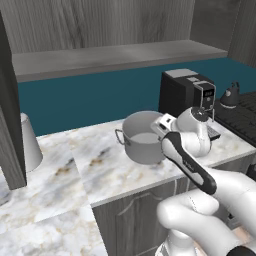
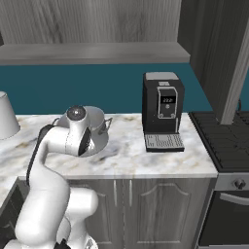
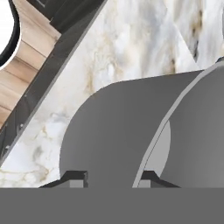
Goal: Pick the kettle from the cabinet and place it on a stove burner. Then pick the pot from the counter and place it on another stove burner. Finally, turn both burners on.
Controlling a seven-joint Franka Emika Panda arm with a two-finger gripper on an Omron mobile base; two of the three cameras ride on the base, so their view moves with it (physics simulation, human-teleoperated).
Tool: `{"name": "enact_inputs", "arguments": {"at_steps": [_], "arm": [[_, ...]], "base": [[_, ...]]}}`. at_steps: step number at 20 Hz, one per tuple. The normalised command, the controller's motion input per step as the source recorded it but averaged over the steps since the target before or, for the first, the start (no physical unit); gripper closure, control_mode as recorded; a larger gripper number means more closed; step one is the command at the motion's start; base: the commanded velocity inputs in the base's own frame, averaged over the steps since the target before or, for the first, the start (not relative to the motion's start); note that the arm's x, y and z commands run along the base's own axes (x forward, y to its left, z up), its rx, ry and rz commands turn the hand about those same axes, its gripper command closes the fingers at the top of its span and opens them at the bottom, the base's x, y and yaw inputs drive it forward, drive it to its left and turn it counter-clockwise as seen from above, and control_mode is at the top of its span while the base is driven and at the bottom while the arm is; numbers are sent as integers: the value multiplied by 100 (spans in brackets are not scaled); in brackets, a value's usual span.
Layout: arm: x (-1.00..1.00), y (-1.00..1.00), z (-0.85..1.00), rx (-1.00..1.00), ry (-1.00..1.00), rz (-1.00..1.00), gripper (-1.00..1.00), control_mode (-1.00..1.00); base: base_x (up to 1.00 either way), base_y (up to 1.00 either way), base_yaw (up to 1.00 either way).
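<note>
The grey pot (image 1: 141, 142) stands on the marble counter (image 1: 107, 172), left of the coffee machine. My gripper (image 3: 113, 177) comes down on the pot's right rim (image 1: 160, 131), still open around the pot wall: one fingertip (image 3: 76, 177) is outside it and the other inside. In the right base view my arm hides most of the pot (image 2: 101, 132). The dark kettle (image 1: 230, 95) sits on a grate of the black stove (image 1: 244, 120) at the far right. The cabinet shelf (image 1: 115, 57) runs above the teal wall.
A black coffee machine (image 1: 186, 92) (image 2: 163, 107) stands between the pot and the stove (image 2: 223, 141). A stove knob (image 2: 238, 184) shows on its front. A white cone-shaped object (image 1: 29, 142) sits at the counter's left. The counter edge drops to a wooden floor (image 3: 26, 61).
</note>
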Motion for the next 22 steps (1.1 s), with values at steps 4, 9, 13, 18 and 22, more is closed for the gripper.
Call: {"name": "enact_inputs", "arguments": {"at_steps": [4, 9, 13, 18, 22], "arm": [[-48, 0, 24, 0, 0, 0, 100, -100], [-48, -1, 25, -1, 0, 0, 100, -100], [-40, 0, 31, -4, 1, 0, 100, -100], [-36, 0, 31, -5, 4, 0, 100, -100], [-37, 0, 30, -5, 5, 0, 100, -100]], "base": [[0, 0, 0], [0, 0, 0], [0, 0, 0], [0, 0, 0], [0, 0, 0]]}}
